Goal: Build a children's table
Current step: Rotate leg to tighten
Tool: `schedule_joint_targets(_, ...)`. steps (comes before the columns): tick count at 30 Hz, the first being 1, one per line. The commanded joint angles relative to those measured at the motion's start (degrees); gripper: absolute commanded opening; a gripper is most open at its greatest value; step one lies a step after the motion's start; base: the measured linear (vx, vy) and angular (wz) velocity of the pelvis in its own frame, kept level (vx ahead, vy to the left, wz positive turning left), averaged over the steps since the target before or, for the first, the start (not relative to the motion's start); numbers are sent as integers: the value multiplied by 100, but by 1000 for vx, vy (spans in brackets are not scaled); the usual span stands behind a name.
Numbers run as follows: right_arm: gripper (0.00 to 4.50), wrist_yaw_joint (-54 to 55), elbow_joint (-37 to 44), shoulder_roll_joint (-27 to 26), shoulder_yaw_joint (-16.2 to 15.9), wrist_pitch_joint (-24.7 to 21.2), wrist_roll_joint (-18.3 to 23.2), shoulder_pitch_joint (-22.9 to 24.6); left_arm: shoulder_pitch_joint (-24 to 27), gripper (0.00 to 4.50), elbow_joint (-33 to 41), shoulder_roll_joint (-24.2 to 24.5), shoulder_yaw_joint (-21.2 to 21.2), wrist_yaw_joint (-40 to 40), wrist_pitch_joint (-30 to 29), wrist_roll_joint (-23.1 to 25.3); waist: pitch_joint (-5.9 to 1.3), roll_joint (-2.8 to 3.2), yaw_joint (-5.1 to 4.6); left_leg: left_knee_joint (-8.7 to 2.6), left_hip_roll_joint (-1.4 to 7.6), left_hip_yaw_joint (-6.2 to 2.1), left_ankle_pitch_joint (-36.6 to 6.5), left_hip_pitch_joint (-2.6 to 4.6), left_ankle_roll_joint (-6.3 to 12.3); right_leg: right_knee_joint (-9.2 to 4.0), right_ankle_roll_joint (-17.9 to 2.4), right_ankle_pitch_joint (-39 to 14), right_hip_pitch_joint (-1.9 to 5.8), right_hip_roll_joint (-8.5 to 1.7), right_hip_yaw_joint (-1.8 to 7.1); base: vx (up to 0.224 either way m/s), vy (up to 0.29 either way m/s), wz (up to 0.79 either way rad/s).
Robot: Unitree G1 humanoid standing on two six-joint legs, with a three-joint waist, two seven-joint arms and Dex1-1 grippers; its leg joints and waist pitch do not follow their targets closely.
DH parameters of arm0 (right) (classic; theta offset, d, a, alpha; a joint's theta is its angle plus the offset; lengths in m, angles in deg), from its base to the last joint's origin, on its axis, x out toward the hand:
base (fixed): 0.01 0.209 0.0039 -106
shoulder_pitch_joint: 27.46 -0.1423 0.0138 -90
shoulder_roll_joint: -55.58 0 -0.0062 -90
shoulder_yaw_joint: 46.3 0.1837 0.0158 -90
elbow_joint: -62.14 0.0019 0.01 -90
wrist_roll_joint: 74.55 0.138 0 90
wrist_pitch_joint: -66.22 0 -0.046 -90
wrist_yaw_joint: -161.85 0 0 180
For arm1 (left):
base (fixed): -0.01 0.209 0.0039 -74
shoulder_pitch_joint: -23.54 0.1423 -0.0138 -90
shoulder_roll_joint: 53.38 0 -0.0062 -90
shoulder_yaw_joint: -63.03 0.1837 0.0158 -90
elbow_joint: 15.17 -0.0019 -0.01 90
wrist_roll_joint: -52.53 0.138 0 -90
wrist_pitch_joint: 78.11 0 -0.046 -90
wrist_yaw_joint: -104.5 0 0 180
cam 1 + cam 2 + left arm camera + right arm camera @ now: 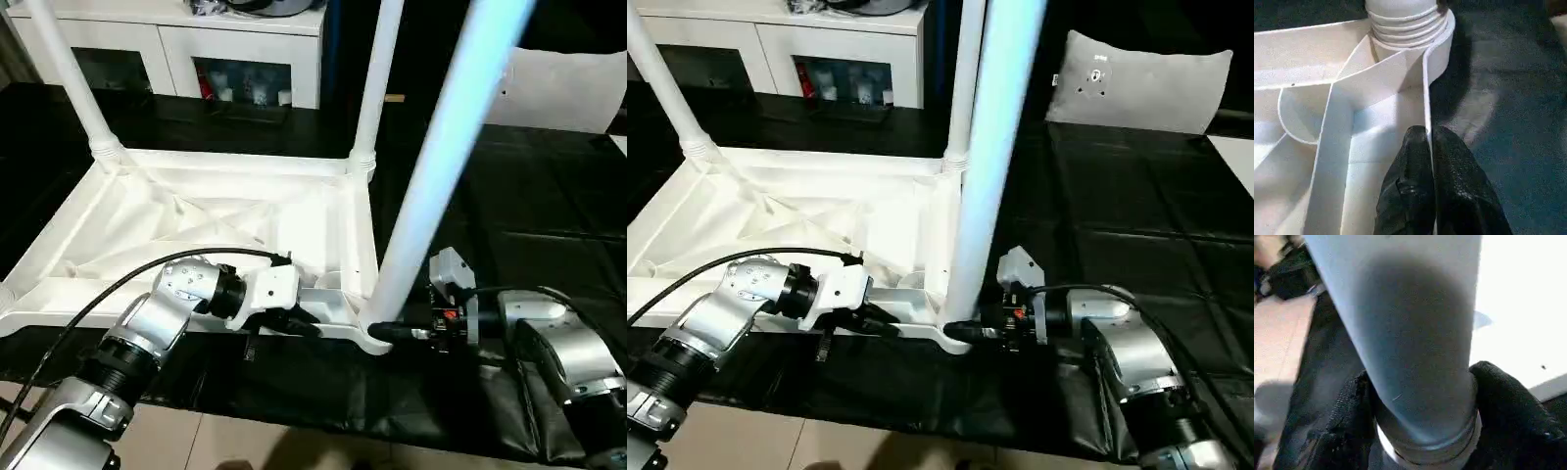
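Note:
The children's table top [196,211] lies upside down on the black cover, ribbed underside up. Two white legs [69,73] [377,78] stand in its far corner sockets. A third leg [441,166] stands in the near right corner socket, leaning slightly to the right. My right gripper [387,333] holds this leg at its base, one black finger [1508,406] pressed on each side of the leg [1410,333]. My left gripper [1427,134] is shut on the thin near rim wall of the table top, just left of that same corner.
A white cabinet [176,44] stands behind the work surface. A grey cushion [1141,83] lies at the back right. The black cover [529,196] stretches to the right of the table top. The surface's front edge and the floor [245,446] lie just below my forearms.

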Motion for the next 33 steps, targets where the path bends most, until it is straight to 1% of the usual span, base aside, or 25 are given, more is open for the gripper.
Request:
schedule_joint_targets(1, 266, 875, 180, -413, -4, -306, -57, 0, 45, 0, 358, -304, -123, -622, -495, -30, -337, -23, -42, -395, 125, 125, -362, -130, 409, -466, -650, -2068, 433, -347, 321, 0, 0, 0)
schedule_joint_targets(2, 264, 991, 174, -468, 15, -319, -84, -10, 58, 0, 391, -345, -140, -691, -560, -37, -336, -37, -48, -395, 109, 124, -416, -132, 379, -492, -606, -2189, 433, -344, 301, 0, 0, 0)
schedule_joint_targets(3, 263, 1572, 141, -748, 114, -391, -217, -61, 126, 0, 558, -554, -230, -1039, -886, -75, -339, -29, -77, -401, 90, 121, -477, -137, 298, -513, -500, -2367, 447, -346, 294, 0, 0, 0)
schedule_joint_targets(4, 263, 1920, 106, -935, 208, -484, -240, -111, 164, 0, 658, -672, -260, -1213, -1047, -88, -324, -18, -119, -402, 80, 114, -521, -134, 234, -533, -452, -2475, 426, -337, 279, 0, 0, 0)
schedule_joint_targets(5, 263, 2146, 88, -1058, 274, -557, -250, -143, 188, 0, 723, -745, -276, -1320, -1148, -94, -330, -27, -152, -402, 72, 111, -536, -146, 222, -539, -430, -2507, 440, -340, 275, 0, 0, 0)
schedule_joint_targets(6, 263, 2733, 5, -1399, 454, -682, -261, -254, 238, 0, 852, -975, -299, -1658, -1364, -47, -330, -13, -202, -404, 70, 105, -551, -152, 202, -553, -399, -2538, 437, -334, 268, 0, 0, 0)
schedule_joint_targets(8, 263, 3004, -41, -1558, 519, -704, -287, -310, 250, 0, 893, -1119, -318, -1880, -1488, 0, -333, -23, -275, -389, 42, 102, -545, -170, 219, -569, -397, -2545, 436, -327, 254, 0, 0, 0)
schedule_joint_targets(10, 262, 3532, -90, -1828, 608, -755, -396, -400, 253, 0, 943, -1404, -353, -2305, -1704, 117, -334, -14, -289, -379, 45, 117, -526, -149, 323, -569, -421, -2413, 412, -311, 279, 0, 0, 0)
schedule_joint_targets(11, 262, 3793, -117, -1955, 645, -772, -461, -443, 248, 0, 955, -1544, -364, -2518, -1797, 179, -329, -22, -300, -380, 41, 124, -477, -163, 348, -566, -431, -2375, 411, -306, 281, 0, 0, 0)
schedule_joint_targets(12, 262, 4060, -153, -2064, 669, -736, -560, -477, 236, 0, 948, -1675, -366, -2727, -1863, 250, -347, -22, -290, -378, 33, 112, -388, -175, 333, -547, -423, -2330, 433, -309, 270, 0, 0, 0)
schedule_joint_targets(13, 262, 4350, -269, -2139, 637, -506, -767, -527, 217, 0, 934, -1813, -348, -2921, -1927, 317, -349, -16, -286, -380, 34, 111, -341, -176, 346, -550, -421, -2276, 433, -311, 275, 0, 0, 0)
schedule_joint_targets(14, 262, 4391, -320, -2147, 582, -354, -862, -537, 207, 0, 944, -1867, -326, -2994, -1975, 349, -353, -23, -287, -378, 48, 114, -274, -177, 356, -523, -466, -2123, 422, -317, 287, 0, 0, 0)
schedule_joint_targets(16, 262, 4248, -316, -2156, 504, -149, -916, -491, 179, 0, 989, -1922, -276, -3105, -2054, 444, -365, -16, -280, -371, 62, 109, -187, -180, 438, -481, -596, -1772, 438, -319, 301, 0, 0, 0)
schedule_joint_targets(17, 297, 4211, -290, -2165, 536, -114, -875, -467, 159, 0, 973, -1912, -268, -3116, -2037, 473, -365, -10, -276, -370, 67, 107, -153, -176, 517, -463, -681, -1566, 436, -315, 309, 0, 0, 0)
schedule_joint_targets(18, 318, 4136, -240, -2179, 616, -115, -760, -433, 128, 0, 936, -1877, -272, -3120, -1996, 508, -375, -1, -272, -365, 61, 104, -77, -185, 576, -434, -760, -1369, 456, -316, 315, 0, 0, 0)
schedule_joint_targets(19, 318, 4078, -182, -2152, 700, -84, -663, -401, 106, 0, 919, -1834, -280, -3133, -1982, 532, -366, 6, -269, -366, 63, 108, -78, -183, 622, -438, -805, -1306, 451, -319, 315, 0, 0, 0)
schedule_joint_targets(20, 337, 4078, -182, -2152, 700, -84, -663, -401, 106, 0, 919, -1834, -280, -3133, -1982, 532, -362, 4, -270, -367, 63, 112, -104, -182, 634, -447, -811, -1334, 453, -321, 314, 0, 0, 0)
schedule_joint_targets(21, 337, 3971, -100, -2076, 823, -53, -542, -359, 101, 0, 918, -1659, -285, -3050, -1933, 578, -355, 18, -266, -374, 64, 111, -182, -170, 647, -460, -814, -1424, 451, -320, 310, 0, 0, 0)
schedule_joint_targets(22, 351, 3962, -96, -2069, 830, -50, -536, -356, 102, 0, 918, -1645, -285, -3041, -1928, 581, -349, 12, -270, -378, 68, 110, -238, -171, 653, -470, -804, -1497, 452, -323, 309, 0, 0, 0)
schedule_joint_targets(23, 363, 3798, -56, -1958, 849, 0, -497, -327, 120, 0, 904, -1522, -292, -2920, -1841, 592, -344, 24, -268, -383, 69, 109, -290, -174, 639, -474, -778, -1598, 452, -325, 309, 0, 0, 0)
schedule_joint_targets(26, 379, 3466, -16, -1729, 786, 133, -481, -272, 139, 0, 863, -1373, -297, -2752, -1713, 607, -335, 16, -268, -385, 72, 108, -378, -174, 637, -493, -722, -1709, 458, -331, 308, 0, 0, 0)
schedule_joint_targets(29, 417, 2880, 24, -1346, 709, 303, -425, -167, 146, 0, 800, -1120, -244, -2401, -1471, 579, -330, 14, -261, -384, 68, 108, -406, -170, 648, -512, -690, -1833, 455, -329, 304, 0, 0, 0)
schedule_joint_targets(30, 417, 2459, 77, -1094, 705, 324, -321, -117, 137, 0, 730, -960, -203, -2093, -1322, 516, -330, 17, -256, -382, 70, 110, -401, -172, 670, -502, -701, -1801, 454, -328, 309, 0, 0, 0)
schedule_joint_targets(32, 440, 2256, 106, -980, 711, 305, -257, -98, 135, 0, 697, -878, -173, -1940, -1234, 495, -324, 8, -256, -382, 75, 112, -410, -177, 712, -501, -712, -1772, 450, -326, 313, 0, 0, 0)
schedule_joint_targets(33, 440, 2005, 146, -847, 744, 224, -150, -88, 130, 0, 656, -751, -108, -1751, -1098, 491, -326, 12, -247, -387, 79, 103, -460, -163, 748, -504, -711, -1818, 454, -327, 305, 0, 0, 0)
